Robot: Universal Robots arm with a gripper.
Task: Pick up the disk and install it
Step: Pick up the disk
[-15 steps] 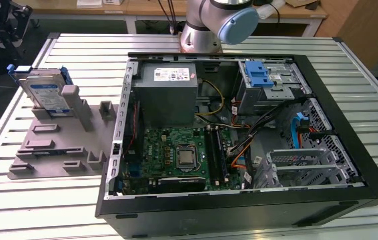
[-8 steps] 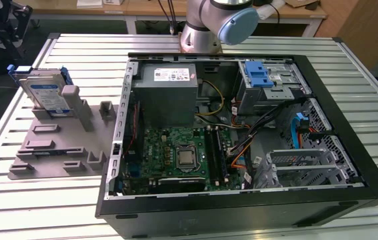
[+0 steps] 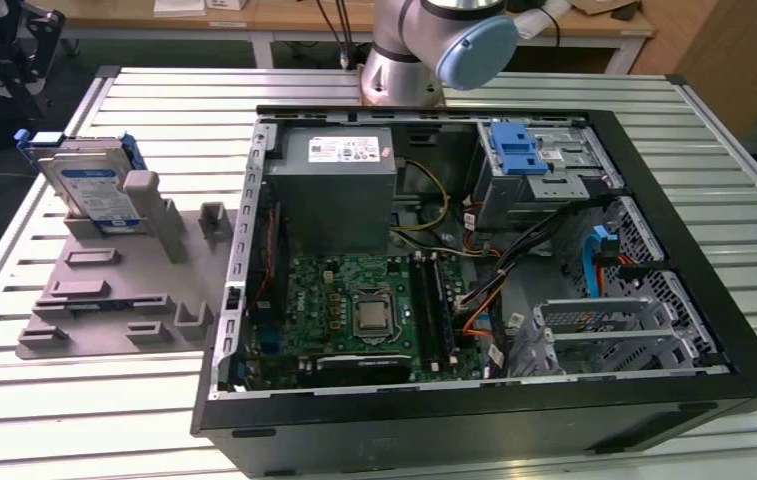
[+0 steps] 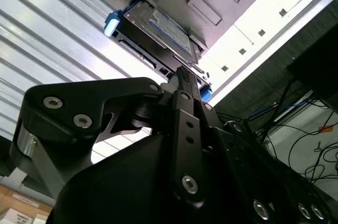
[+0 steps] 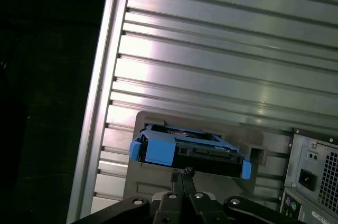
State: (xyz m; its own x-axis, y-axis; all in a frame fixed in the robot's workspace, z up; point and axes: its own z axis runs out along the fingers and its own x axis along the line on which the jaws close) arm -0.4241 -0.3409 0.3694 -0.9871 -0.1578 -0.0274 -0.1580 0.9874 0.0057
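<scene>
My gripper (image 5: 182,174) is pinched closed on nothing and points at the disk (image 5: 187,149). The disk stands on edge in the grey holder (image 3: 98,290), beside the open computer case (image 3: 485,440). It is not picked up or put in yet.

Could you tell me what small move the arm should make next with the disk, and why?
I would judge: ease the gripper straight towards the disk. In both wrist views the disk lies ahead of the gripper, roughly in line with it, and the exterior view shows it standing in its grey holder, not gripped.
</scene>
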